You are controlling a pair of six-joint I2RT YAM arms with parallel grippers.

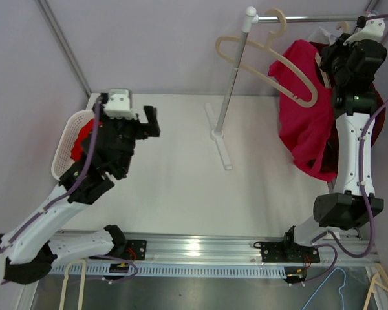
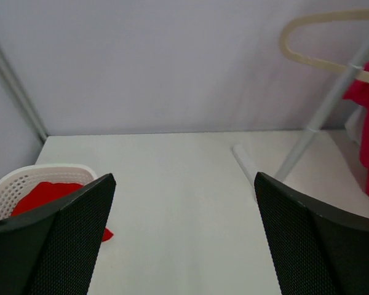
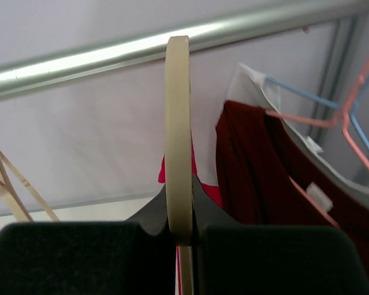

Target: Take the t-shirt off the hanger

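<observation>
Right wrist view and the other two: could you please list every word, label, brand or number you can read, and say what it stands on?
No readable text, number or brand in any view.
White tag beside the dark red garment: too blurred to read.

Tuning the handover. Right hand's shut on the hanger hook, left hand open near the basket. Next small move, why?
Probably raise the right hand slightly so the hanger hook clears the rail. The hand is shut on the hook, which sits over the rail, with the t-shirt hanging below. The left hand is open and far away, so it cannot pull yet.
</observation>
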